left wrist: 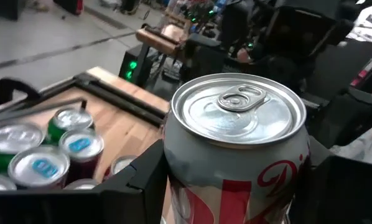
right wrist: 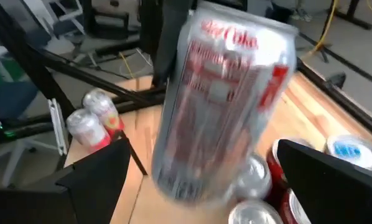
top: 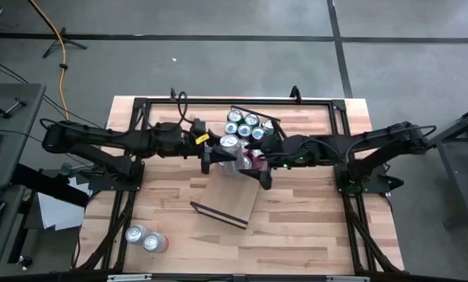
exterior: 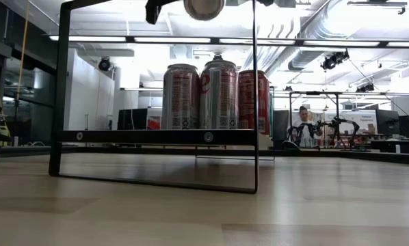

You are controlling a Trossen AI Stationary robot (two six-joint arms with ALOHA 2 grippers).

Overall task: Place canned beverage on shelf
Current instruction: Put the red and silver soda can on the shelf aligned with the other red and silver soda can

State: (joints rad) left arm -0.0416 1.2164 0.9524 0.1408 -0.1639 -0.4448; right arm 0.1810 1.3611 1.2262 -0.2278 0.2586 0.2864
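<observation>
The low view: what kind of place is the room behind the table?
Probably a robotics lab or workshop: exposed ceiling ducts, another robot arm rig at a far bench, and a person standing there.

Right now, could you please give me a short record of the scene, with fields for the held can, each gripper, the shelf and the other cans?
held can: silver Diet Coke can, upright, above the table's middle
left gripper: left gripper shut on the can
right gripper: right gripper open, fingers either side of the can, not gripping
shelf: light-wood shelf lying on the table, below the grippers in the high view
other cans: cluster near the far edge; two cans standing near the left front corner
</observation>
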